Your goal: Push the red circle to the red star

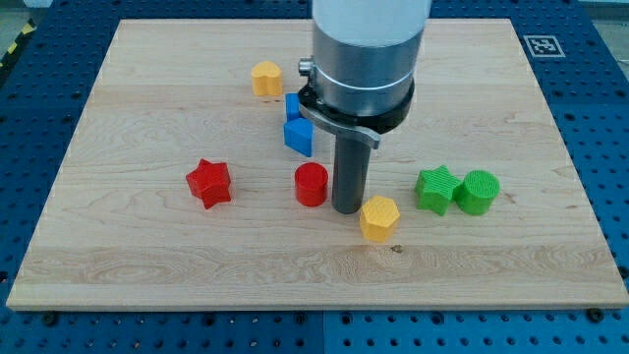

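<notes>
The red circle (312, 184) stands near the middle of the wooden board. The red star (209, 183) lies to its left, a clear gap between them. My tip (346, 209) is down on the board just right of the red circle, very close to it or touching it. A yellow hexagon block (379, 217) sits right next to the tip at its lower right.
A blue block (298, 137) and another blue block (292, 106) sit above the red circle, partly behind the arm. A yellow heart (265, 79) lies toward the view's top. A green star (435, 190) and green circle (479, 192) sit at the right.
</notes>
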